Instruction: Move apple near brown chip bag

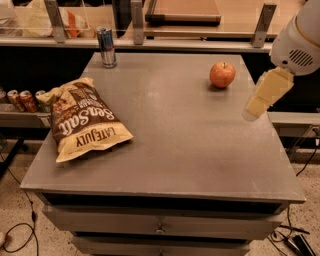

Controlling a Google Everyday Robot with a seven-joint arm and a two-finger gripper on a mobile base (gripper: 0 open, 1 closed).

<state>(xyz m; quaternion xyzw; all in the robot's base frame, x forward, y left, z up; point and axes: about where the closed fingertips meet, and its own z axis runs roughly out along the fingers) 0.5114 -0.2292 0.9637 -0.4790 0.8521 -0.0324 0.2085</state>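
Note:
The apple is small, round and red-orange, and rests on the far right part of the grey table. The brown chip bag with white "Sea Salt" lettering lies flat on the table's left side, far from the apple. My gripper is a tan piece below a white arm joint. It hangs in the air over the table's right edge, to the right of the apple and a little nearer the front, not touching it. It holds nothing that I can see.
A slim silver-blue can stands at the table's far left corner. Behind runs a shelf with metal posts and a board. Several soda cans sit on a lower shelf at left. Drawers are under the table front.

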